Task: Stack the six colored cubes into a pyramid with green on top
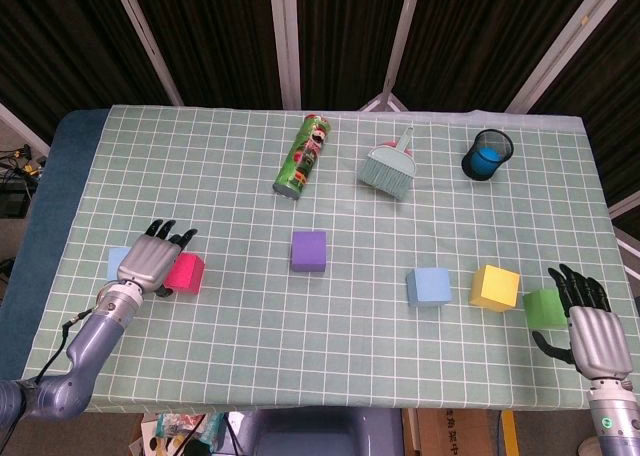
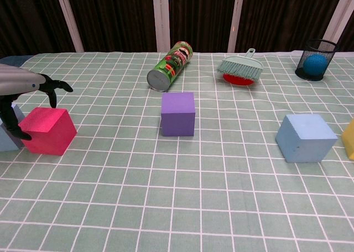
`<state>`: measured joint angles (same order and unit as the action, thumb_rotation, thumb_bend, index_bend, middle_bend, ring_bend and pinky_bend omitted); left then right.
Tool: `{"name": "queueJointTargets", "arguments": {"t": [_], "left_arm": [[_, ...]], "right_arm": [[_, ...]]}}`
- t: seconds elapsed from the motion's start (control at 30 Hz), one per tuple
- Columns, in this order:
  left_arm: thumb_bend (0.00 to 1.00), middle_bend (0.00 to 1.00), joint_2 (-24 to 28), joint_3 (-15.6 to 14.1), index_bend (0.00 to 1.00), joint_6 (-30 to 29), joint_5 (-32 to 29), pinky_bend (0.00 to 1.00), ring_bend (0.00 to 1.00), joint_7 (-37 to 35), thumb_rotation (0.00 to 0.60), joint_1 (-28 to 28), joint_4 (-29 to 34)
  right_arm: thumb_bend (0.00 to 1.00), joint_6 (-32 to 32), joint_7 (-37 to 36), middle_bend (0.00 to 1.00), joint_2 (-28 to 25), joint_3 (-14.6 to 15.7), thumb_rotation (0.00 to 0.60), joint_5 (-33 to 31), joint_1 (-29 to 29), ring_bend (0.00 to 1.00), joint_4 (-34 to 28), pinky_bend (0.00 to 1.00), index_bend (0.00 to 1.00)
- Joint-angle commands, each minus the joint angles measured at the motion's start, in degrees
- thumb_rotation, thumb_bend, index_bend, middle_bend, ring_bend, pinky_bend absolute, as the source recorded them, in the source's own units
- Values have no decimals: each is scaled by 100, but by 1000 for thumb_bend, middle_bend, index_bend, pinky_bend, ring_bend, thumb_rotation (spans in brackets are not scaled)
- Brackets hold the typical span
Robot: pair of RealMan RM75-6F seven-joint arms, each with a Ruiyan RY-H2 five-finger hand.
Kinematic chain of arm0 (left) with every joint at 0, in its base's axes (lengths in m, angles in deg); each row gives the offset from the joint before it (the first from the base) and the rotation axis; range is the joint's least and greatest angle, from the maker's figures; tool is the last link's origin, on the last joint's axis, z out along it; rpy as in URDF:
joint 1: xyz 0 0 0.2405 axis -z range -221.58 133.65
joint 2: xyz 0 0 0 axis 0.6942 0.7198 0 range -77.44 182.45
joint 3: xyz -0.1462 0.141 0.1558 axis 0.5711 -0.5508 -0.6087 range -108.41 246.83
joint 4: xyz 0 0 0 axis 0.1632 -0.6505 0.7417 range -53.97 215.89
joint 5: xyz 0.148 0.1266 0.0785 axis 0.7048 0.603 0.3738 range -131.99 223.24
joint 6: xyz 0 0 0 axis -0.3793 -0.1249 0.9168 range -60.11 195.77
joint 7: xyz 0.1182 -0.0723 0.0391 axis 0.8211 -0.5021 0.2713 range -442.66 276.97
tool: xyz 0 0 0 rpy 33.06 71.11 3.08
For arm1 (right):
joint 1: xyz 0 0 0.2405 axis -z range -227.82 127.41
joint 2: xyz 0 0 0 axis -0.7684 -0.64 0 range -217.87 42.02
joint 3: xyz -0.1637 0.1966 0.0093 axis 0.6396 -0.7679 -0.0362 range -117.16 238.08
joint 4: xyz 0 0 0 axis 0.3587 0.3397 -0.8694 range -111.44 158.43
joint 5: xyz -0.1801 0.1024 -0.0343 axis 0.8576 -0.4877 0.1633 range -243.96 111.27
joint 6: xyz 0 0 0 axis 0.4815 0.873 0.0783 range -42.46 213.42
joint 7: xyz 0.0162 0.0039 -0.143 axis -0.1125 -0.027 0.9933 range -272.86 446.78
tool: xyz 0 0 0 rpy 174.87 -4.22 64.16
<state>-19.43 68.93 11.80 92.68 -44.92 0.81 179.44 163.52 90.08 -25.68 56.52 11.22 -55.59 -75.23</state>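
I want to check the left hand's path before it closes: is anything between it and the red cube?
Nothing visible stands between them. The left hand hangs just left of the red cube, its fingers draped at the cube's left edge. A light blue cube sits close behind the hand, on the far side from the red one, not in the way.

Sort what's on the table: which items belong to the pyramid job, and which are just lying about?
Job items: red cube by the left hand, light blue cube beside it, purple cube, blue cube, yellow cube, green cube by the right hand.

Lying about: chip can, dustpan brush, mesh cup holding a blue ball.
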Motion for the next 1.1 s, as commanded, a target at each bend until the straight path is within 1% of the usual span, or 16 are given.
{"name": "queueJointTargets", "arguments": {"t": [0.03, 0.23, 0.37, 0.5, 0.7, 0.87, 1.1], "left_arm": [[164, 280, -37, -9, 0, 46, 9, 33, 4, 5, 600, 22, -32], [184, 345, -90, 6, 0, 38, 33, 44, 22, -32, 600, 23, -45], [236, 373, -63, 65, 0, -47, 133, 49, 27, -143, 600, -9, 13], [268, 383, -51, 90, 0, -74, 153, 49, 28, -164, 600, -13, 31], [269, 386, -137, 197, 0, -141, 4, 49, 28, -151, 600, 16, 38], [268, 385, -295, 391, 0, -55, -269, 49, 28, -91, 600, 187, -52], [269, 385, -797, 813, 0, 172, -792, 49, 28, 79, 600, 683, -434]], "right_arm": [[272, 1, 1, 0, 1, 0, 600, 0, 1, 0, 1, 0, 0], [272, 2, 12, 0, 6, 9, 600, 13, 2, 0, -4, 0, 0], [272, 15, 13, 0, 4, 13, 600, 26, 8, 0, -14, 0, 0], [272, 15, 12, 0, 3, 15, 600, 34, 7, 0, -17, 0, 0], [272, 11, -4, 0, -1, 12, 600, 30, 7, 0, -14, 0, 0], [272, -10, -15, 0, -4, 13, 600, 20, 2, 0, -16, 0, 0], [272, -23, -33, 0, -10, -3, 600, -18, -2, 0, -11, 0, 0]]}}
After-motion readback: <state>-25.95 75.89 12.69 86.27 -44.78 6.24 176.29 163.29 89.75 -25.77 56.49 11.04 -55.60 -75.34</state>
